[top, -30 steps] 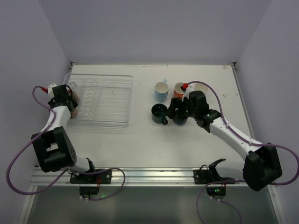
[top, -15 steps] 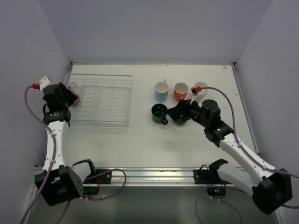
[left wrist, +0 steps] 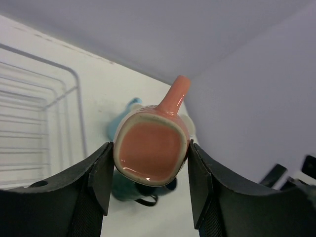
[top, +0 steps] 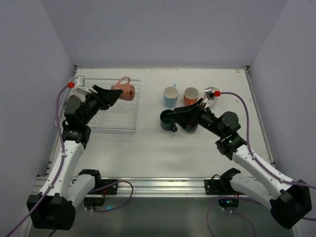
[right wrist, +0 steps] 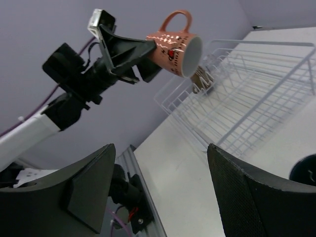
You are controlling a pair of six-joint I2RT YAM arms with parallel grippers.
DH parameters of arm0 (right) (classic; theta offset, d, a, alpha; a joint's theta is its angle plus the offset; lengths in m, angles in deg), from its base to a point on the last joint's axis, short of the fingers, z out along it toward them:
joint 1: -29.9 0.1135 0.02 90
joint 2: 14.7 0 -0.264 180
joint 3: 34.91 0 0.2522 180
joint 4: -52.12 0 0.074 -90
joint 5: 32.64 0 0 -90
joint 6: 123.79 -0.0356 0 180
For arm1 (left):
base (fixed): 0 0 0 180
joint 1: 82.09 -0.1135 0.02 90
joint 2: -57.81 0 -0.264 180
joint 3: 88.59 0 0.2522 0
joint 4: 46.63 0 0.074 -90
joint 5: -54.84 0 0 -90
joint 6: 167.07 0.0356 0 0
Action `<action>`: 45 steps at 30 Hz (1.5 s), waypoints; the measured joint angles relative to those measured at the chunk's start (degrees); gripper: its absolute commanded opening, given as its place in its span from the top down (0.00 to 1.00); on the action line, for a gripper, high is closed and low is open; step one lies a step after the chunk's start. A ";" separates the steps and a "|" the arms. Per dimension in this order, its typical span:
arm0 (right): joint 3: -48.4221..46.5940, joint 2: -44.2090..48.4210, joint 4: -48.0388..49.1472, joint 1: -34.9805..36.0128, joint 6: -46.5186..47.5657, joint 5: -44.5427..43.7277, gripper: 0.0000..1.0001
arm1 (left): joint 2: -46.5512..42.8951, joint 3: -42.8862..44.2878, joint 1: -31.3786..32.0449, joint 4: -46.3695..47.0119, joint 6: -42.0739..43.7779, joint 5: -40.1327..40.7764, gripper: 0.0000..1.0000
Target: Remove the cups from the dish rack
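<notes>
My left gripper is shut on a small pink cup, held on its side in the air above the dish rack. In the left wrist view the pink cup's base sits squeezed between both fingers. The right wrist view shows the pink cup aloft over the rack, where a small brown cup still stands. On the table stand a light blue cup, an orange cup, a white cup and a dark teal cup. My right gripper is open, empty, above a second dark cup.
The right arm's purple cable loops over the table's right side. A metal rail runs along the near edge. Walls close in the table at the back and on both sides.
The left arm has lifted the pink cup out of the rack's left end and swung it right, above the rack. The right gripper has turned to point left over the dark cups.
</notes>
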 measured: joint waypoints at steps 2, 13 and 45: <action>-0.02 -1.25 3.58 1.81 -1.25 0.00 0.23 | 0.00 -2.58 2.67 5.60 -3.78 -3.26 0.95; -5.97 -14.99 11.28 7.91 -3.85 1.29 0.27 | -1.38 -11.30 12.74 27.54 -16.09 -12.02 0.95; -8.57 -17.86 12.00 10.12 -6.80 -2.12 1.00 | -6.40 -4.04 18.43 9.73 1.29 -4.57 0.00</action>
